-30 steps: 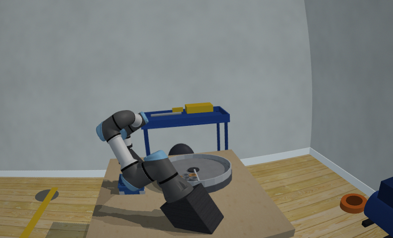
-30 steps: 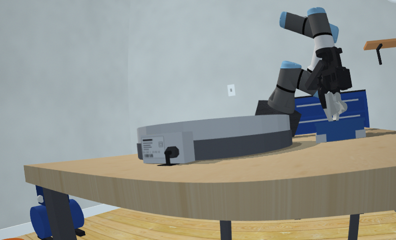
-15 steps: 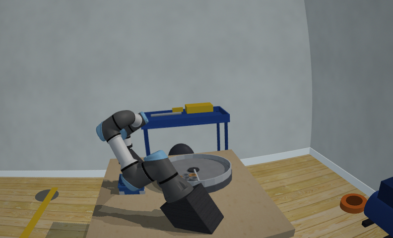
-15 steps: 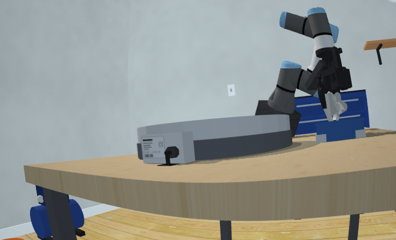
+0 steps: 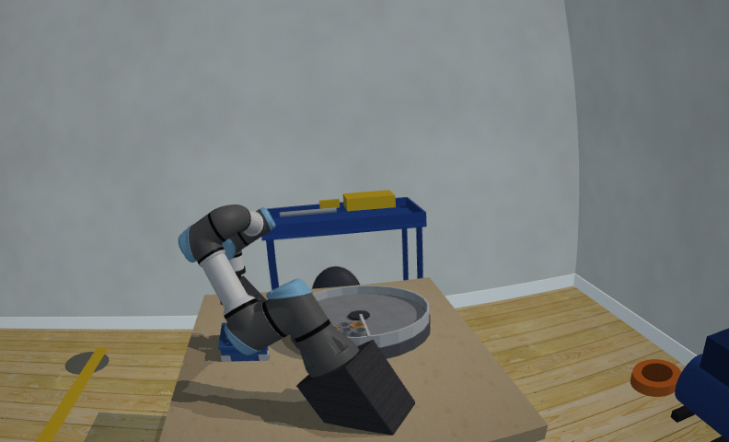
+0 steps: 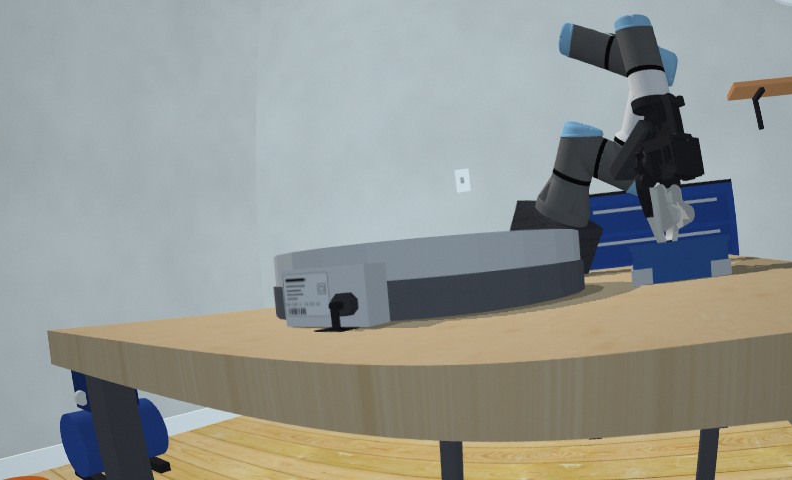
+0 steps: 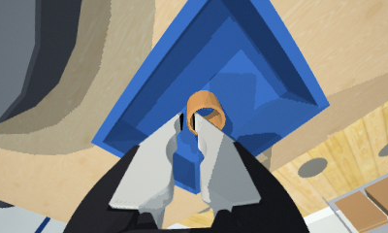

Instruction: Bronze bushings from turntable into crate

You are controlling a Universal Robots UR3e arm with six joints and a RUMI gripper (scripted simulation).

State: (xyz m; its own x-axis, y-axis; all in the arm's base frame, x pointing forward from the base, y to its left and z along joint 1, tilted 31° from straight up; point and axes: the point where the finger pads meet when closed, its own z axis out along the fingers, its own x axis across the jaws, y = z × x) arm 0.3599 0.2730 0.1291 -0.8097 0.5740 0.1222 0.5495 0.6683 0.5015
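Clearly one bronze bushing [image 7: 199, 100] shows at the blue crate [image 5: 240, 354] [image 6: 677, 261] [image 7: 145, 73], its open end turned toward the wrist camera, though whether it rests on the crate floor cannot be told. The two-jaw gripper [image 6: 668, 236] [image 7: 187, 114] is angled down over that one crate, its two pale fingers nearly together with a narrow gap between the tips. One fingertip overlaps the bushing's mouth in the wrist view; whether the pair pinches its wall cannot be told.

On the single round turntable [image 5: 407, 338] [image 6: 477, 258] [image 7: 12, 53], beside the crate, a close cluster of bushings sits near the thin pale bar [image 5: 364, 324]. At least two are bronze, one of them in fuller view [image 5: 356, 325], and at least three are steel-grey [image 5: 359, 331]; the arm covers part of the group, so the full count is unclear.

Behind the workbench [image 5: 467, 383] [image 6: 418, 392], one blue cart [image 5: 346, 228] carries two yellow blocks [image 5: 369, 201], one larger than the other, and one grey rod [image 5: 306, 212].
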